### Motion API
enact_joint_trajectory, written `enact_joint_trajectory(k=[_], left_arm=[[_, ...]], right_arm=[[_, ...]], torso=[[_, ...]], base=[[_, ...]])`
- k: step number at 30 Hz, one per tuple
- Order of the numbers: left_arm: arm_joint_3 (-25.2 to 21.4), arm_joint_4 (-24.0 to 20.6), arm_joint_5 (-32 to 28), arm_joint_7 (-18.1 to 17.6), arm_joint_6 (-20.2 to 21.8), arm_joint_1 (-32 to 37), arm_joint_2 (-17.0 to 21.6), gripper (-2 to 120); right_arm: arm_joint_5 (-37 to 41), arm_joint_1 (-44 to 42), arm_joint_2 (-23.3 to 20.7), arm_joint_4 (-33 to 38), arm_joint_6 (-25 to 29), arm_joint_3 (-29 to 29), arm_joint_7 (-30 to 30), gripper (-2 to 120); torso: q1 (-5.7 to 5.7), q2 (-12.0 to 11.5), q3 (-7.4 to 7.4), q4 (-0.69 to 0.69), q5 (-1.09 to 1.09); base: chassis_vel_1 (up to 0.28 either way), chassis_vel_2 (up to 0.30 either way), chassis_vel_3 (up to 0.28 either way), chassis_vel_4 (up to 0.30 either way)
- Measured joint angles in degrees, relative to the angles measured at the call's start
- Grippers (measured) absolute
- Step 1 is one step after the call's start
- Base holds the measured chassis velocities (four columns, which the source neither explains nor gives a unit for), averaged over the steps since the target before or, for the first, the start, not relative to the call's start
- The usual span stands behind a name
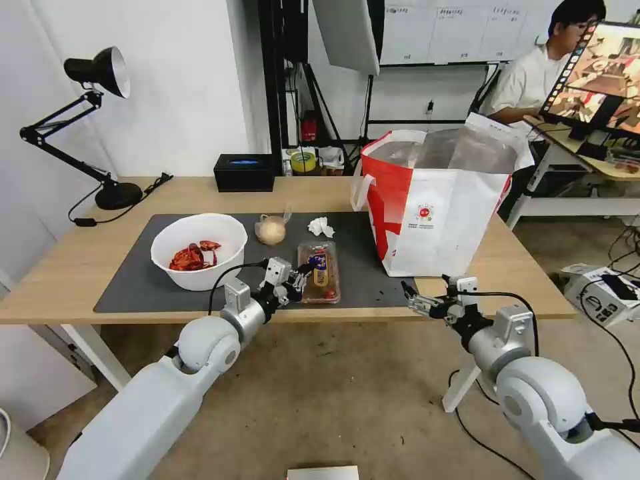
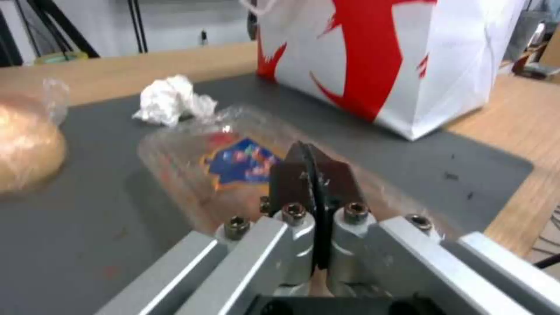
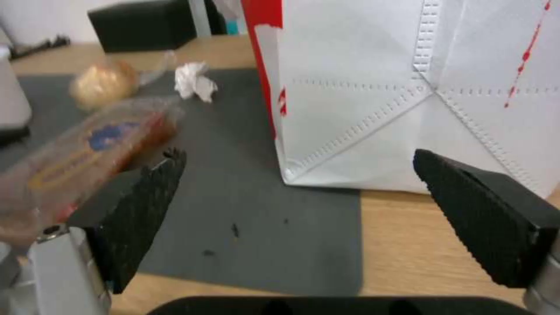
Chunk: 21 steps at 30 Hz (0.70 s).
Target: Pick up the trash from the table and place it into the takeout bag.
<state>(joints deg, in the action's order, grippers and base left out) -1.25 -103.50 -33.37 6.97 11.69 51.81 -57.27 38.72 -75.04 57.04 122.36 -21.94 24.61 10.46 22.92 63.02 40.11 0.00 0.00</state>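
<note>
On your bench's [image 1: 80,267] grey mat sit a white bowl [image 1: 199,250] of red scraps, a bagged beige ball [image 1: 271,230], crumpled tissue [image 1: 321,227] and a clear tray [image 1: 319,270]; the red-and-white takeout bag [image 1: 437,203] stands upright, open.

Bright, even indoor light, soft shadows; wide-angle bending at edges, blurred close-up wrist views.

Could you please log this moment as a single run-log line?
left gripper: shut, empty, above tray | right gripper: open, before bag | bowl, tissue: on mat
</note>
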Motion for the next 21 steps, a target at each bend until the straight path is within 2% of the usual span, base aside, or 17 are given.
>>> enact_joint_trajectory(k=[4, 12, 15, 21], left_arm=[[-0.4, 0.0, 1.2, 0.3, -0.2, 1.4, 0.4, 0], [-0.5, -0.7, 1.2, 0.4, -0.2, 2.0, 0.5, 0], [-0.5, -1.3, 1.1, 0.7, -0.2, 2.2, 0.9, 0], [-0.8, -1.8, 0.9, 1.0, -0.9, 2.8, 1.8, 0]], right_arm=[[6.1, 0.8, 0.5, 0.0, 1.9, -1.5, 2.9, 100], [15.9, 2.2, 0.4, 0.2, 1.8, -3.2, 5.9, 100], [21.6, 4.2, 0.3, 0.2, 0.0, -4.6, 7.4, 100], [27.3, 8.7, 0.3, -1.6, -3.7, -6.4, 9.2, 100]], torso=[[0.0, 0.0, 0.0, 0.0, 0.0], [0.0, 0.0, 0.0, 0.0, 0.0], [0.0, 0.0, 0.0, 0.0, 0.0], [0.0, 0.0, 0.0, 0.0, 0.0]], base=[[0.0, 0.0, 0.0, 0.0], [0.0, 0.0, 0.0, 0.0], [0.0, 0.0, 0.0, 0.0], [0.0, 0.0, 0.0, 0.0]])
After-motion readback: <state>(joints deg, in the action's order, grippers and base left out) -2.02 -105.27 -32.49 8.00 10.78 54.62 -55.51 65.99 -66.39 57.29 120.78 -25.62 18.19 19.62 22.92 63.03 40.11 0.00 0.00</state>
